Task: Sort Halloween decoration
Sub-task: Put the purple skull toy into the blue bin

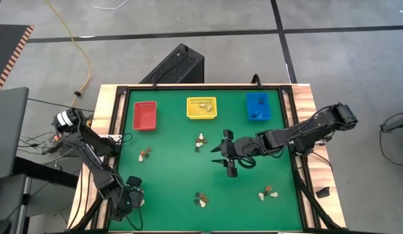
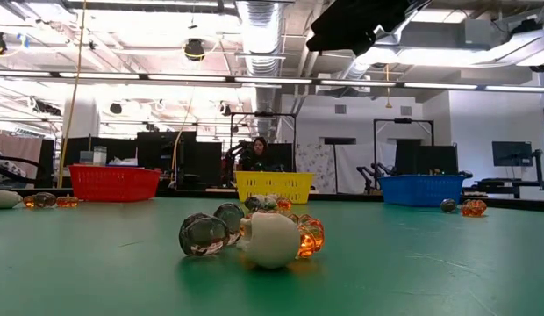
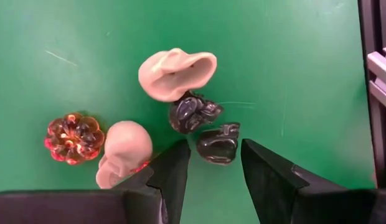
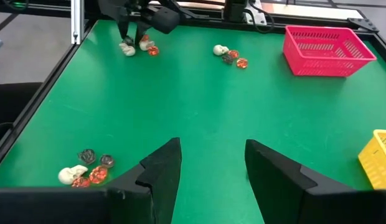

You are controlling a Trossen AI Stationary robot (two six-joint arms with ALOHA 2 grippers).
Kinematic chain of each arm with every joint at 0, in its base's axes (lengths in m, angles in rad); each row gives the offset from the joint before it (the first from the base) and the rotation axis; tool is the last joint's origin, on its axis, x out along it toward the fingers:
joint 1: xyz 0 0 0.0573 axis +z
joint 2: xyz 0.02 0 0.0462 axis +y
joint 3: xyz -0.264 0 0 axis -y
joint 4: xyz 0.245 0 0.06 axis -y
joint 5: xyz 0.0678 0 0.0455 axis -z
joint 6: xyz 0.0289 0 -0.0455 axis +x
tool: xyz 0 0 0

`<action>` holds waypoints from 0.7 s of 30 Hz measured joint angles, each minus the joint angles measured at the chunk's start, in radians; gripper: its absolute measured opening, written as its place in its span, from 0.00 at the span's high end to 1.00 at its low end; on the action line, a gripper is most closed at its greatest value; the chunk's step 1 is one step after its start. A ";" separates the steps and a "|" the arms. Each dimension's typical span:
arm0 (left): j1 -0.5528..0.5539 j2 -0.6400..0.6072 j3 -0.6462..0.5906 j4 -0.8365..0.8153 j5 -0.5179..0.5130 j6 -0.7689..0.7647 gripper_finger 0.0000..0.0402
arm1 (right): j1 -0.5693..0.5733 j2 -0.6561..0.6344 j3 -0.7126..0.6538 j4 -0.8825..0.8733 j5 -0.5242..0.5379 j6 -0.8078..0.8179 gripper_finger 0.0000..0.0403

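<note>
No readable text, label, brand, number or sign anywhere.

Grey tiled floor (image 1: 188, 19); ceiling ducts (image 2: 263, 22); strip lights; seated person (image 2: 258, 151).

A green worktop (image 1: 175, 175) fills the middle. Along its far edge sit three bins: a red bin (image 1: 145, 115), a yellow bin (image 1: 201, 108) with small bits inside, and a blue bin (image 1: 258, 106). Little piles of Halloween decoration lie on the green: one pile (image 1: 145, 153) below the red bin, one pile (image 1: 200, 141) below the yellow bin, one pile (image 1: 200, 199) near the front, and one pile (image 1: 268, 192) at the front right. The right end effector (image 1: 222, 153) hangs over the middle, fingers spread apart. The left end effector (image 1: 138, 201) is low at the front left corner.
</note>
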 joint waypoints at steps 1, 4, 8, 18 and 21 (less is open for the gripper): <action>-0.001 0.001 0.000 0.000 -0.002 0.006 0.64 | 0.000 0.000 0.000 0.000 0.000 0.000 0.49; -0.001 0.001 0.000 0.002 -0.005 0.019 0.64 | 0.000 0.000 0.000 -0.001 0.000 0.000 0.49; -0.001 0.002 0.000 0.003 -0.008 0.021 0.67 | 0.000 0.000 0.000 -0.001 0.000 0.000 0.49; 0.000 0.003 -0.001 0.019 -0.010 0.031 0.80 | 0.000 0.000 0.000 -0.001 0.000 0.000 0.49; 0.000 -0.003 -0.002 0.019 -0.010 0.023 0.82 | 0.000 0.000 0.000 -0.001 0.000 0.000 0.49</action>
